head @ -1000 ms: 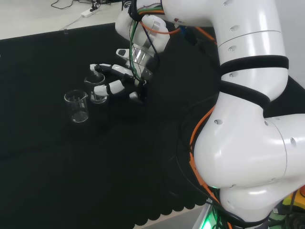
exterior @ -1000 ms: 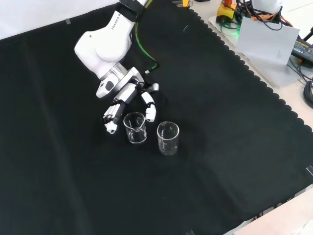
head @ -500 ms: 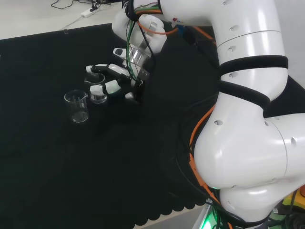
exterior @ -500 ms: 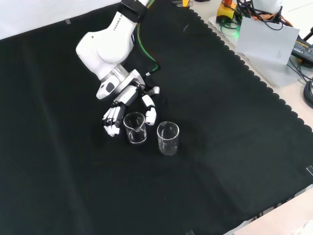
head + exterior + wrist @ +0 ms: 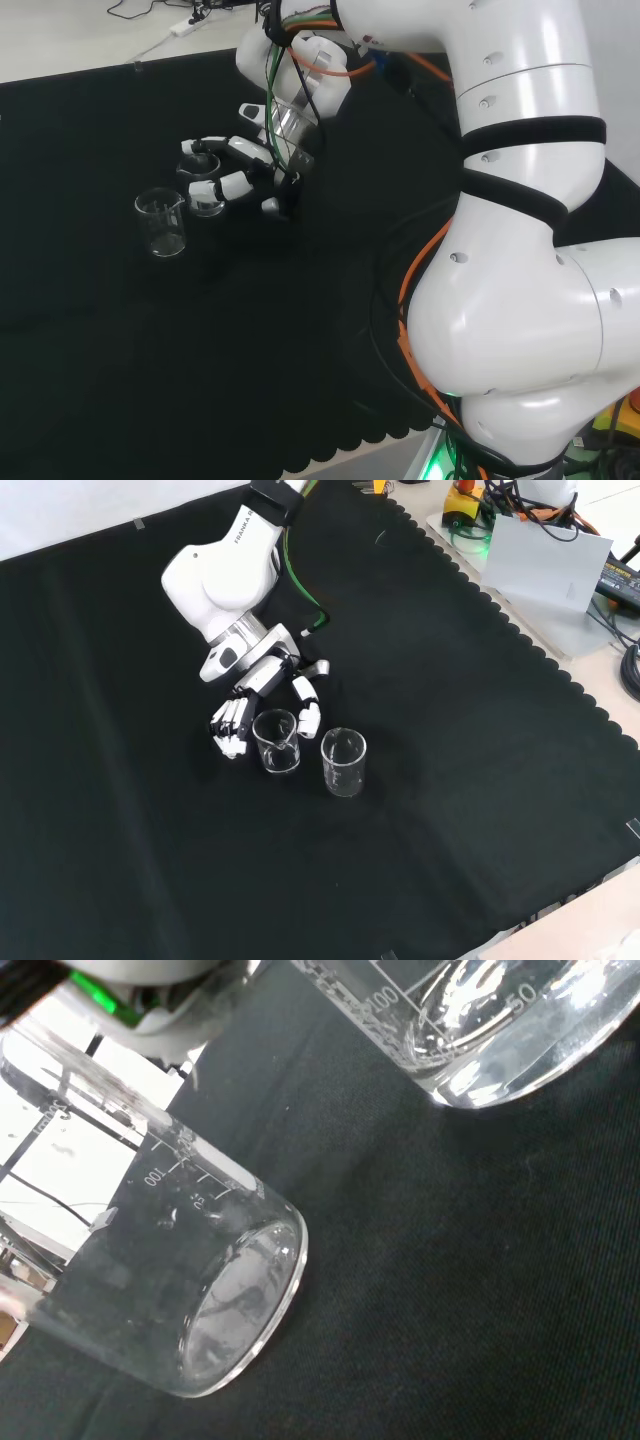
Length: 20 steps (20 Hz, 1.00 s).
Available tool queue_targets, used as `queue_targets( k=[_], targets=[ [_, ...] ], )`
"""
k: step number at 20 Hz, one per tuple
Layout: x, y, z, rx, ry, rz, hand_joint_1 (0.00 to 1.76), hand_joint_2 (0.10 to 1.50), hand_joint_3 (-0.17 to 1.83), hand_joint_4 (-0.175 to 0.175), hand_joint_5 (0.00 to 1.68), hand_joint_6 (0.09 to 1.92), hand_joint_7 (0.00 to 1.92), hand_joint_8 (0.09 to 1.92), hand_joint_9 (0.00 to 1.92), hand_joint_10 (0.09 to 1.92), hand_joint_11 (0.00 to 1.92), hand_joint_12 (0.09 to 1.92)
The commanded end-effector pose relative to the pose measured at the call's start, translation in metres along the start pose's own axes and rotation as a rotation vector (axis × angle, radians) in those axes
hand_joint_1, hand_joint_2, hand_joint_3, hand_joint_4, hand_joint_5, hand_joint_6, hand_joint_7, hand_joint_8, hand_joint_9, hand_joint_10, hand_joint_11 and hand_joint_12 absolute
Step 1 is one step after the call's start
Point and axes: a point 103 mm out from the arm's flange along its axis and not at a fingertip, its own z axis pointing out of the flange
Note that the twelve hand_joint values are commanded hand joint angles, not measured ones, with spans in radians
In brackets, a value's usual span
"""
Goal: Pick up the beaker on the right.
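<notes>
Bench (image 5: 120, 860), mostly covered in black cloth, scalloped hem along the right and lower margins of the front view.

Item 1, head view, leftmost: clear glass beaker (image 5: 162, 222), upright on the cloth, standing free, no contents discernible. In the front view this same piece (image 5: 343, 762) is the right-hand one of the pair.

Item 2, just to its right in the head view: second clear glass beaker (image 5: 205, 192), upright, partly screened by the fingers. In the front view it (image 5: 275, 741) stands left of item 1, close beside it; whether the two touch cannot be told. The wrist view shows both at close range, one (image 5: 180, 1290) with printed graduations and its thick base turned toward the camera, the other (image 5: 480, 1020) likewise graduated.

Item 3, hand (image 5: 245, 172), black and white, low over the cloth and reaching toward item 2. Front view: fingers (image 5: 230, 725) curve down on the left of that beaker, thumb (image 5: 307, 710) on its right, so the beaker sits between them. The fingers are partly curled around it, but actual contact with the glass cannot be made out, so whether they grasp it or merely bracket it cannot be told.

Item 4, arm (image 5: 520, 260), white links with black bands, occupying the right of the head view; orange and green cables run along it. Front view: its last link (image 5: 222, 575) enters from the top above the hand.
</notes>
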Motion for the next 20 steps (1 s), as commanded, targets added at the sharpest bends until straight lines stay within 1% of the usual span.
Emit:
queue_targets(
  k=[1,4,5,8,10,13,16,20],
  targets=[
    [0.0009,0.0015,0.0009,-0.019,0.001,-0.019,0.88,0.54,0.62,-0.063,0.49,0.13,0.24,0.61,0.37,0.66,0.00,1.27],
    [0.0025,0.0026,0.0023,-0.032,0.006,-0.029,0.89,0.54,0.63,-0.063,0.49,0.14,0.28,0.61,0.42,0.65,0.00,1.30],
    [0.0031,0.0022,0.0029,-0.052,0.010,-0.037,0.90,0.54,0.64,-0.062,0.49,0.15,0.31,0.62,0.44,0.64,0.00,1.31],
    [0.0054,0.0034,0.0053,-0.059,0.015,-0.047,0.92,0.54,0.65,-0.059,0.51,0.22,0.39,0.62,0.52,0.61,0.01,1.35],
    [0.0066,0.0045,0.0058,-0.061,0.014,-0.050,0.93,0.54,0.65,-0.059,0.52,0.24,0.42,0.63,0.55,0.61,0.02,1.36],
    [0.0053,0.0044,0.0047,-0.062,0.022,-0.049,0.94,0.54,0.67,-0.059,0.49,0.35,0.43,0.63,0.57,0.59,0.04,1.36],
    [0.0053,0.0045,0.0067,-0.061,0.015,-0.042,0.94,0.54,0.67,-0.060,0.46,0.44,0.44,0.63,0.58,0.59,0.04,1.35],
    [0.0026,0.0045,0.0081,-0.059,0.016,-0.037,0.95,0.53,0.68,-0.059,0.44,0.51,0.44,0.63,0.58,0.60,0.05,1.36]
  ],
)
